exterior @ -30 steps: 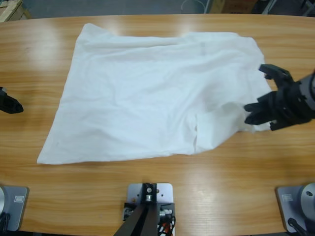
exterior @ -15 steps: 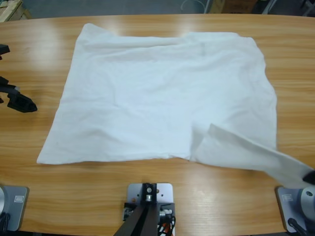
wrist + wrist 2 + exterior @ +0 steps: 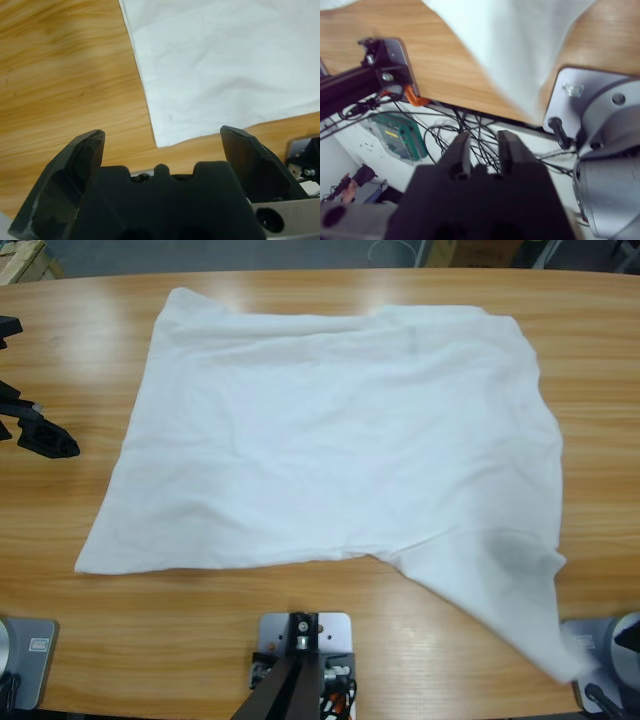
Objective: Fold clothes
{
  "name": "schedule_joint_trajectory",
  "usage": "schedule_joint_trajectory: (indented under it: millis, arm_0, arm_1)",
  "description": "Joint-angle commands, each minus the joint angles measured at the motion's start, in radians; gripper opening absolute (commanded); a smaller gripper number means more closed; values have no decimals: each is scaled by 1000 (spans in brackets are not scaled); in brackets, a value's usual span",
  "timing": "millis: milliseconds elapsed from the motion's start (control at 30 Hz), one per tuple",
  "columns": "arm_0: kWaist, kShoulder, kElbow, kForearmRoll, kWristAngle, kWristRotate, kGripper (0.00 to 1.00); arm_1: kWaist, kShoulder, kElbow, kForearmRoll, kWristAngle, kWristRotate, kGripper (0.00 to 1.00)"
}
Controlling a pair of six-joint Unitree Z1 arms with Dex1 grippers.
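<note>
A white T-shirt (image 3: pixel 330 440) lies spread over the wooden table (image 3: pixel 200 620). Its front right corner is drawn out in a long point (image 3: pixel 540 630) to the table's front right edge. My left gripper (image 3: pixel 35 410) is open at the left edge, well left of the shirt. In the left wrist view the shirt's near left corner (image 3: pixel 165 135) shows between its wide jaws (image 3: pixel 162 135). My right gripper (image 3: pixel 484 135) is off the table past the front right corner. Its jaws stand a narrow gap apart with nothing in them. The shirt's tip (image 3: pixel 520 75) hangs ahead of them.
Under the table edge the right wrist view shows tangled black cables (image 3: pixel 470 125) and a green box (image 3: pixel 395 135). A wooden crate (image 3: pixel 20 255) stands beyond the far left corner. Bare wood (image 3: pixel 60 75) runs left of the shirt.
The right gripper took the shirt's right part, pulled it to the front right corner and let go; the folded-up flap now lies stretched out. The left gripper came in slightly from the left edge.
</note>
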Motion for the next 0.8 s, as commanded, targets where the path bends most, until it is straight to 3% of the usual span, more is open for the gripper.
schedule_joint_trajectory:
  millis: [33,367,533,800]
  arm_0:
    - [-8,44,8,-8,-2,11,895]
    - [10,34,75,-7,-20,-13,904]
    - [83,-19,256,-170,-164,-104,904]
    - [95,83,251,-246,-228,-133,901]
  arm_1:
    - [13,208,4,-173,-33,11,821]
    - [16,219,105,-278,-107,123,821]
    - [53,269,107,-296,-121,120,821]
    - [67,289,96,-336,-94,117,821]
